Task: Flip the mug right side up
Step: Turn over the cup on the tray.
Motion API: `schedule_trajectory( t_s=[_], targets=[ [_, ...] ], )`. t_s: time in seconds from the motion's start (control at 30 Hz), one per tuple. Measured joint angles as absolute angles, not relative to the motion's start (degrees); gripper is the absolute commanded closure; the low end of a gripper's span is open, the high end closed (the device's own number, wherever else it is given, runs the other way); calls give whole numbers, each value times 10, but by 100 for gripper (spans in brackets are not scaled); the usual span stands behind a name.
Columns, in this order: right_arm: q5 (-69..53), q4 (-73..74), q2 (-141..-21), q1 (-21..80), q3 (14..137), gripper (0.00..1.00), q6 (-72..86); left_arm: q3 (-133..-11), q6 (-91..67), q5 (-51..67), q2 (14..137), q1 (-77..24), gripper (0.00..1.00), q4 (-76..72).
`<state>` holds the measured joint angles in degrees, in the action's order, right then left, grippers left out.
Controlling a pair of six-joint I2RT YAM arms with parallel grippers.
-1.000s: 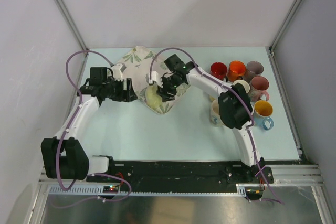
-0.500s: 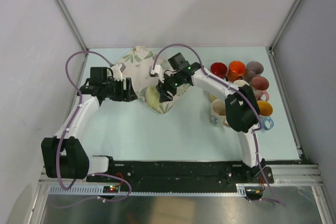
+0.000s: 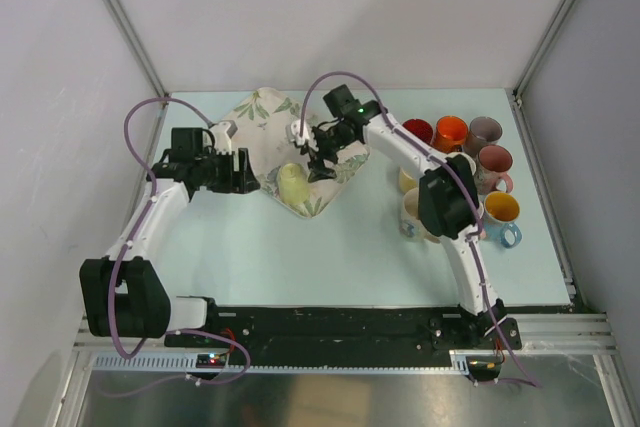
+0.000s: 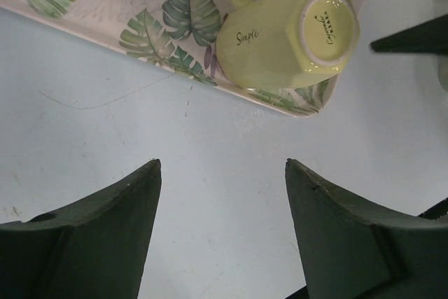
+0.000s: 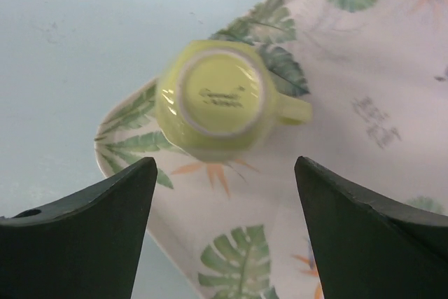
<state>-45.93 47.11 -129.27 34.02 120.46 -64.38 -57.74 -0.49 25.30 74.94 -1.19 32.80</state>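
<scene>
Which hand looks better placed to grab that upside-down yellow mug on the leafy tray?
Probably the right hand: open, it hangs above the mug, which shows centred between its fingers in its wrist view. The left hand, also open, sits off the tray, farther away.

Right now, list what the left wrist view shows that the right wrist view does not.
Only left wrist: the word "Simple" printed on the side of the pale yellow ceramic mug. Only right wrist: the mug's base straight on, and grey lettering on the leaf-print tray. Both: the mug upside down near the tray's corner; left gripper and right gripper open.
</scene>
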Motion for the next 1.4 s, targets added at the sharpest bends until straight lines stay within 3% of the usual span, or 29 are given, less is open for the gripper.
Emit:
schedule_trajectory(
  t_s=[0.23, 0.4, 0.5, 0.67, 0.83, 1.0, 1.2, 1.4],
  targets=[
    [-462, 475, -1323, 376, 1206, 17, -678, -567, -5, 249, 744, -10, 24, 330],
    [-461, 423, -1323, 378, 1197, 36, -595, -559, -5, 246, 742, -10, 24, 335],
    [-454, 347, -1315, 375, 1165, 39, -483, -559, -5, 246, 741, -10, 24, 336],
    [-368, 209, -1252, 387, 1042, 39, -293, -559, -5, 246, 741, -10, 24, 336],
    [-263, 168, -1202, 399, 976, 31, -130, -559, -5, 246, 741, -9, 24, 336],
    [-342, 171, -1197, 380, 969, 30, -46, -559, -5, 246, 741, -9, 24, 336],
    [-465, 209, -1197, 315, 982, 27, -86, -559, -5, 246, 741, -9, 24, 336],
    [-495, 344, -1250, 274, 1134, 26, -326, -559, -5, 246, 741, -9, 24, 336]
  ],
)
